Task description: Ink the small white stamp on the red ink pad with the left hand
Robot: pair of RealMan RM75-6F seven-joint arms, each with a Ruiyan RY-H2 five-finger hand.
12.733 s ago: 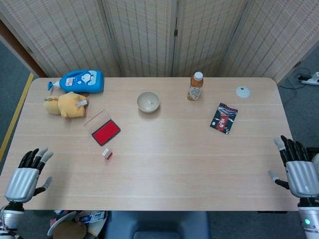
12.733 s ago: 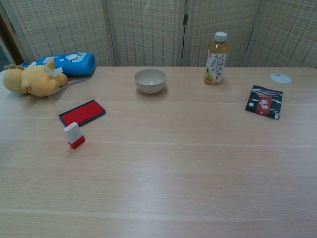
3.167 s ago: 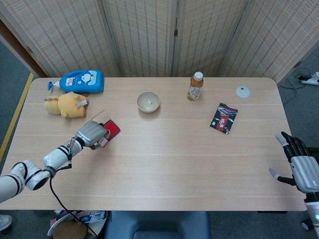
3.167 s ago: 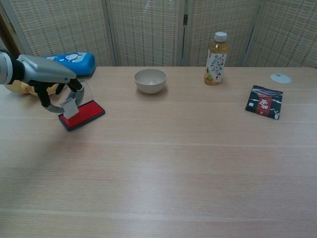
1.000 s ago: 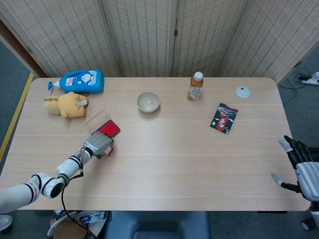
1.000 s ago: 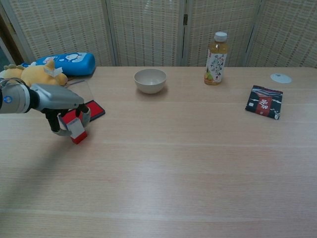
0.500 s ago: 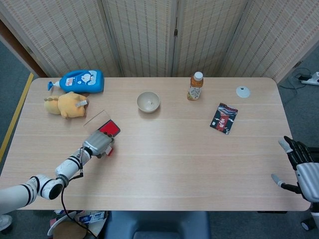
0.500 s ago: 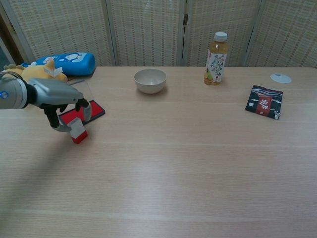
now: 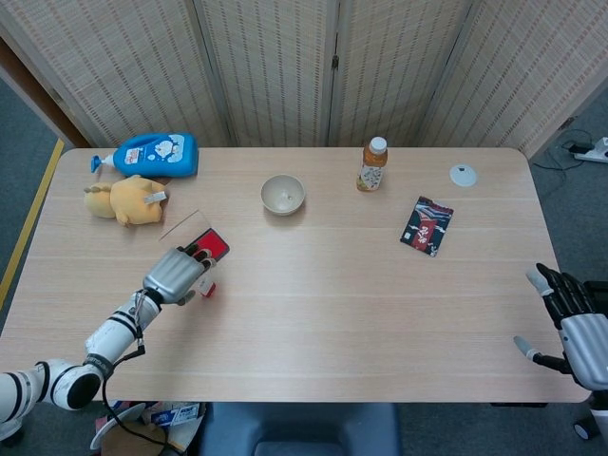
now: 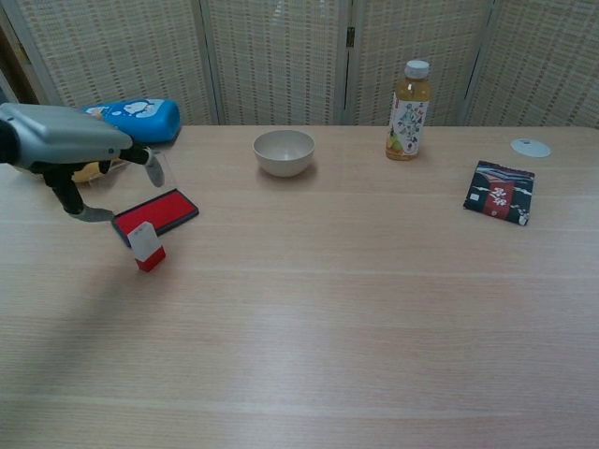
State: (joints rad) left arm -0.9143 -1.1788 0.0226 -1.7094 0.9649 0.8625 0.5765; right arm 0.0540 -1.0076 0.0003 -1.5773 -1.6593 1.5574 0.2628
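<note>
A: Head view, item one?
B: Left hand (image 9: 174, 275), empty, fingers loose. Small white stamp (image 9: 206, 287) stands on the table just beside its fingertips, near the red ink pad (image 9: 203, 250) beyond them.

A: Chest view?
B: Left hand (image 10: 70, 150) raised, holding nothing; half a second ago it gripped the stamp (image 10: 144, 246), now standing apart below it, beside the pad (image 10: 156, 213). Stamp released: I judge the inking finished. Right hand (image 9: 579, 331): released, idle.
</note>
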